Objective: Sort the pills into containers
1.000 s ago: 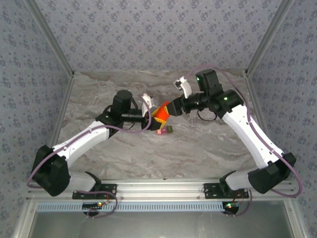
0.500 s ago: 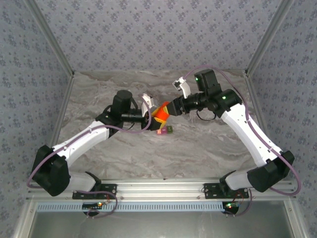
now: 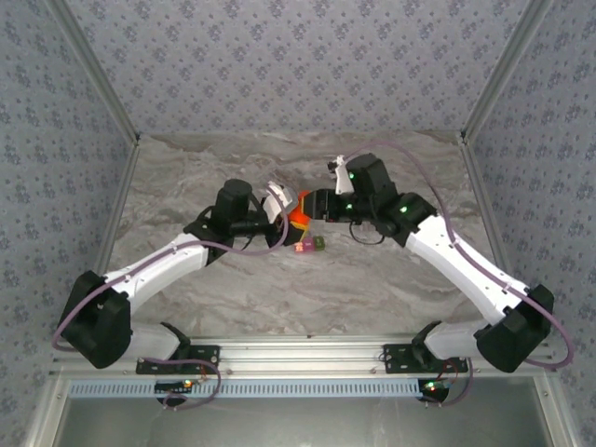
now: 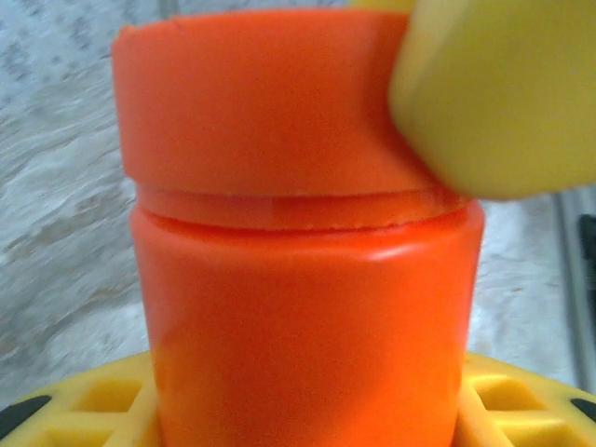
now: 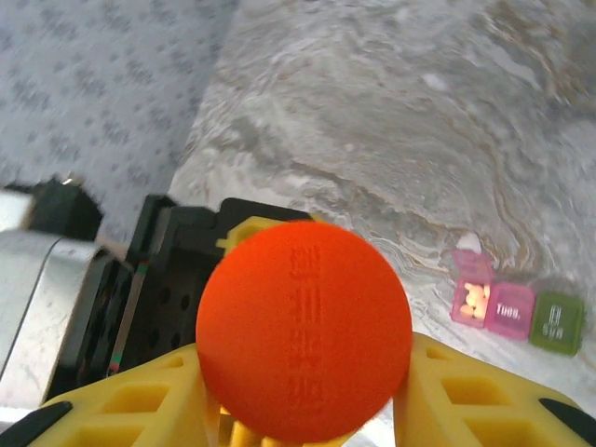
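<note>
Orange bottle (image 3: 298,220) hangs above mid-table between the two arms, top view. Left gripper (image 3: 282,212) comes at it from the left, right gripper (image 3: 310,207) from the right. The containers (image 3: 309,245) sit on the marble table (image 3: 372,279) just in front of the bottle. They are a small joined row of three, two pink beside one olive-green.

Left wrist view: the bottle body stands upright between yellow pads (image 4: 93,410) low in the frame, one on each side. Left claw is closed on the body. The cap (image 4: 270,102) is on, with a seam line showing under it. A yellow finger (image 4: 494,93) of the other arm presses against the cap's upper right edge.

Right wrist view: the cap is seen end-on, round and ridged, with yellow fingers (image 5: 456,386) lying against it on both sides. Right claw reads as clamped on the cap. Beyond it, on the table, the pink compartment (image 5: 470,300) is open with a few pale pills inside. Its neighbour carries a pink lid marked "Tues.", and the olive-green compartment (image 5: 556,323) is closed. A small pale bit lies just behind the open cell; lid flap or pill, cannot tell.

Judgement: the step in hand is work on the cap, one arm bracing and one arm turning. One cell has pills. With the green cell shut and the bottle capped, most of the sorting looks undone.
</note>
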